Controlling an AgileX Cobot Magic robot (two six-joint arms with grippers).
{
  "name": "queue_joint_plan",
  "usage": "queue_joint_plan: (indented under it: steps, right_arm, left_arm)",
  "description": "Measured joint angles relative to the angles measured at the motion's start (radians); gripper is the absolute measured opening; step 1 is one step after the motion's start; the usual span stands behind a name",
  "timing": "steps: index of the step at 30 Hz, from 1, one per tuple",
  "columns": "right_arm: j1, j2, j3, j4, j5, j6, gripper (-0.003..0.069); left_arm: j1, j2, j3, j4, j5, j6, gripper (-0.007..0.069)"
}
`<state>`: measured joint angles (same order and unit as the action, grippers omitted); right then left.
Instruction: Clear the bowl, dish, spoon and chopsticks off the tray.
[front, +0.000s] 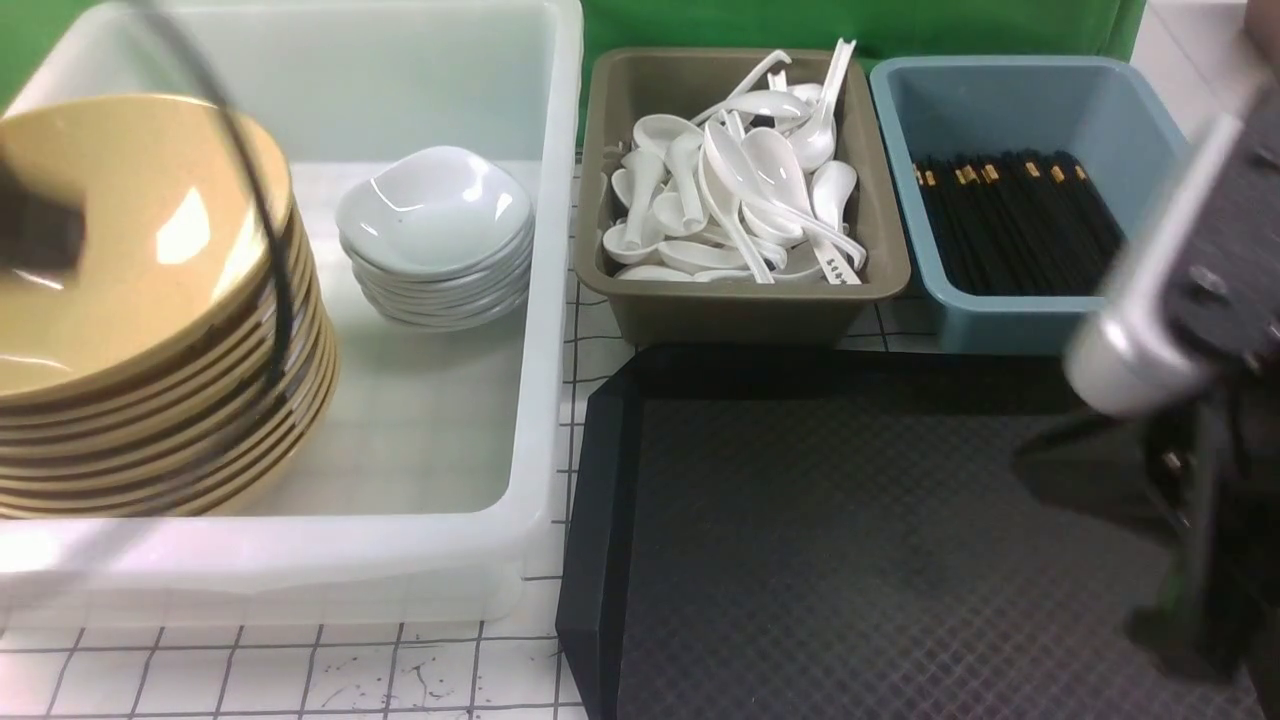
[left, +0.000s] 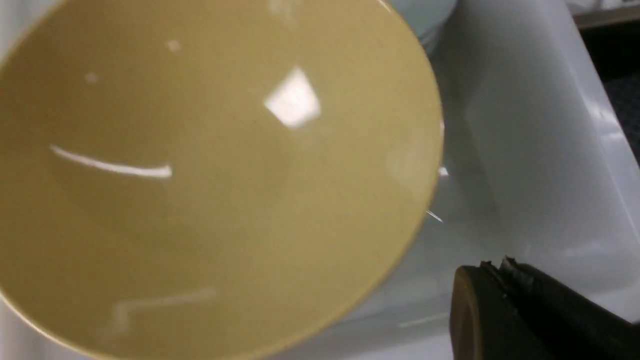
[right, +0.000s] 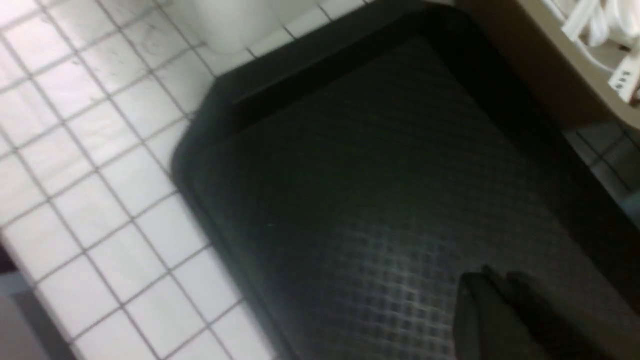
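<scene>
Tray (front: 600, 520) looks bare to me; bowl (front: 130, 240) tops the stack (front: 200, 450) in the white tub (front: 545, 380) at ten o'clock. Left gripper (left: 497, 267) and right gripper (right: 495, 280) both clenched, empty. Nothing seems left to clear.

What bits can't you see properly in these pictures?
Front view: the tray's right side hides behind the blurry right arm.
Front view: the bowl stack is cut off by the left edge.
Left wrist view: the top bowl fills the frame, hiding the stack underneath.
</scene>
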<state>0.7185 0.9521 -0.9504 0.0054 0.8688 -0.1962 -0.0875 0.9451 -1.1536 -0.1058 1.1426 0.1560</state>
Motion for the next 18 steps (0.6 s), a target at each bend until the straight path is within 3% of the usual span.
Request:
queue_joint_plan:
  steps: [9, 18]
  right_arm:
    - [0.000, -0.241, 0.167, 0.224, -0.210, -0.155, 0.0087]
    - [0.000, -0.326, 0.216, 0.307, -0.369, -0.174, 0.0093]
  left_arm:
    - [0.000, -0.484, 0.484, -0.035, -0.211, 0.009, -0.0013]
    - [0.000, -0.755, 0.653, -0.034, -0.293, 0.009, -0.0013]
